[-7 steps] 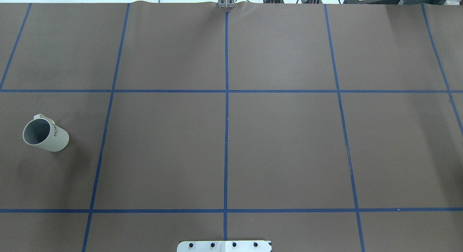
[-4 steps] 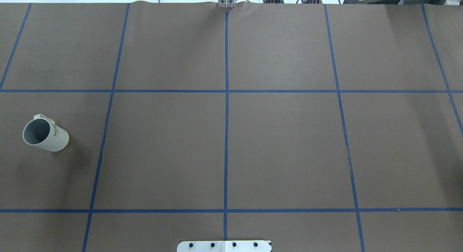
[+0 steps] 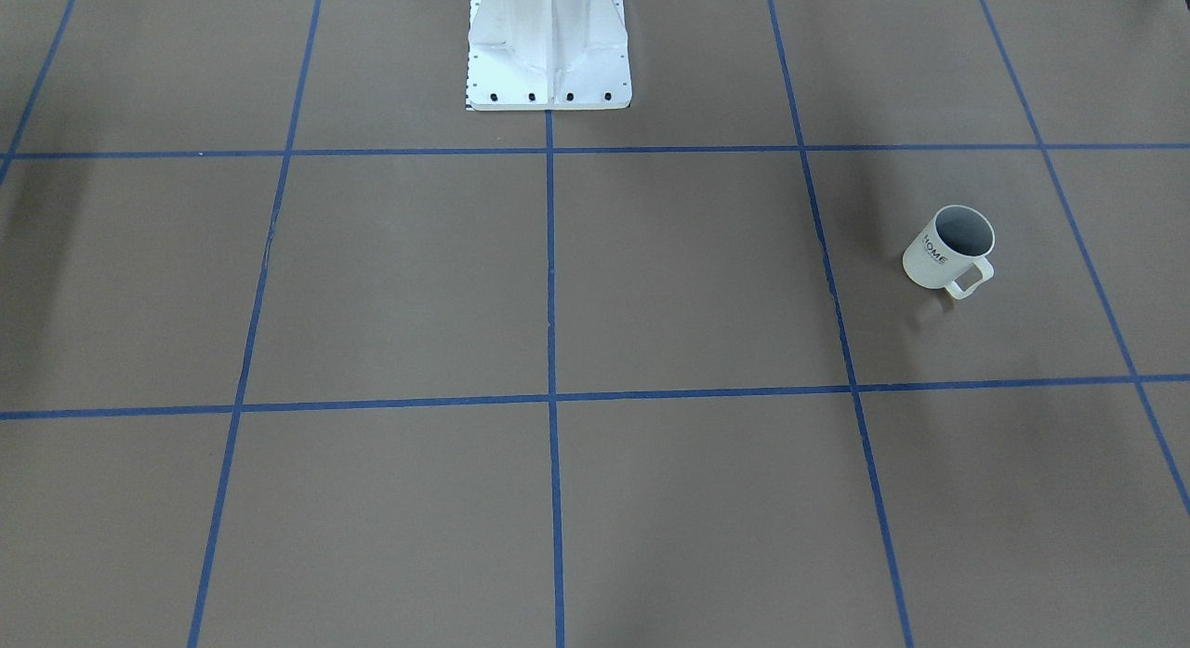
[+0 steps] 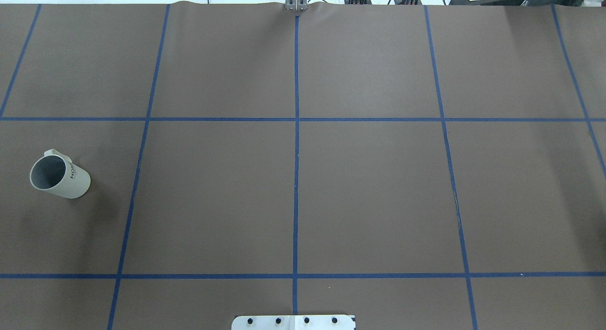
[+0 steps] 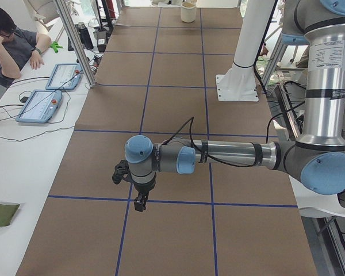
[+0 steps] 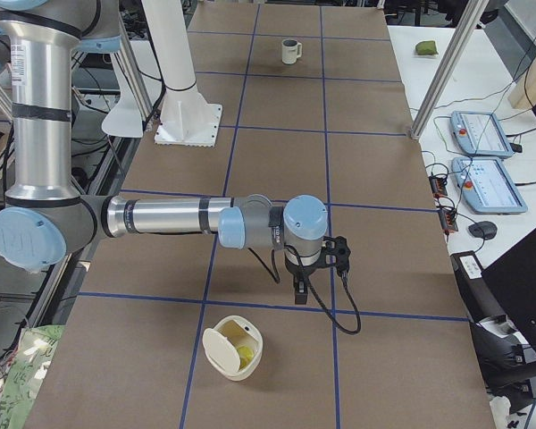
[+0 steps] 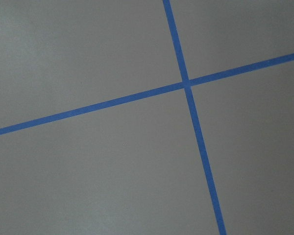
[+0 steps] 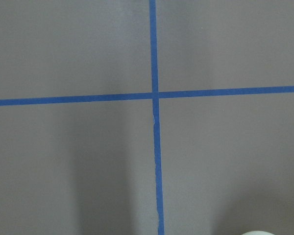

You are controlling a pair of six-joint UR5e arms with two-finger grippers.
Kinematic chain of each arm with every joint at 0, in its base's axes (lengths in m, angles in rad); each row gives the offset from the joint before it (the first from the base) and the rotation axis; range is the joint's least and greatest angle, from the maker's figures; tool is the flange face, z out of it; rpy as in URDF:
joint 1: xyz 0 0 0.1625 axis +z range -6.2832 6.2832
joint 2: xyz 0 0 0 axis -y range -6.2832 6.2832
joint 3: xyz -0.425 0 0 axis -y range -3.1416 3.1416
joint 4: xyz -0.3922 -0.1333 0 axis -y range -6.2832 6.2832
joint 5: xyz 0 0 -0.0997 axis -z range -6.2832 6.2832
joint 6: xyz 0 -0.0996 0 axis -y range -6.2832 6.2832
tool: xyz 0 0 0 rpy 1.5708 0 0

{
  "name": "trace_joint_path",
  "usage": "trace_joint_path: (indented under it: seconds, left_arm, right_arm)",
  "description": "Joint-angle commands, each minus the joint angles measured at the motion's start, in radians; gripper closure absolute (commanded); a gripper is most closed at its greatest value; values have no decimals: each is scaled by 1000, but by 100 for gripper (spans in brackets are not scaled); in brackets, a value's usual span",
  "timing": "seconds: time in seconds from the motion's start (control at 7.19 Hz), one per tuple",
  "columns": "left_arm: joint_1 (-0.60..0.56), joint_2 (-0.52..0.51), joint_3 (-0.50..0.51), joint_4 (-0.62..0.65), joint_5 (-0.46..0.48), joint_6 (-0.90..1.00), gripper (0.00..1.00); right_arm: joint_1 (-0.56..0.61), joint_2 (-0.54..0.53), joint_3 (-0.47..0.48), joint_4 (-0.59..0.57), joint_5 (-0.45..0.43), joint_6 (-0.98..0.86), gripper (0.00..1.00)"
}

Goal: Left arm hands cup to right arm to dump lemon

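The cup (image 4: 59, 176), a white smooth mug marked "HOME", stands upright at the table's left side, its handle toward the far edge. It also shows in the front view (image 3: 948, 250) and, small and far, in the exterior right view (image 6: 290, 51). Its inside looks dark grey and no lemon shows in it. The left arm's gripper (image 5: 139, 202) hangs over the table, pointing down. The right arm's gripper (image 6: 299, 290) also points down over a tape crossing. Both appear only in the side views, so I cannot tell whether they are open or shut. Neither is near the cup.
A cream container (image 6: 232, 347) with a yellow-green piece (image 6: 242, 353) inside stands near the right end; its rim edges into the right wrist view (image 8: 257, 233). The white base post (image 3: 548, 44) stands at the robot's edge. An operator (image 5: 11, 40) and tablets (image 5: 40, 106) are beside the table.
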Motion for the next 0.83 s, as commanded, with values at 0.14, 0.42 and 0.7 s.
trace_joint_path:
  seconds: [0.14,0.42,0.7]
  left_arm:
    - [0,0,0,0,0,-40,0]
    - [0,-2,0,0,0,-152,0]
    - [0,-2,0,0,0,-175,0]
  right_arm:
    - [0,-2,-1,1,0,29,0]
    - [0,-2,-1,1,0,15,0]
    - [0,1,1,1,0,16,0]
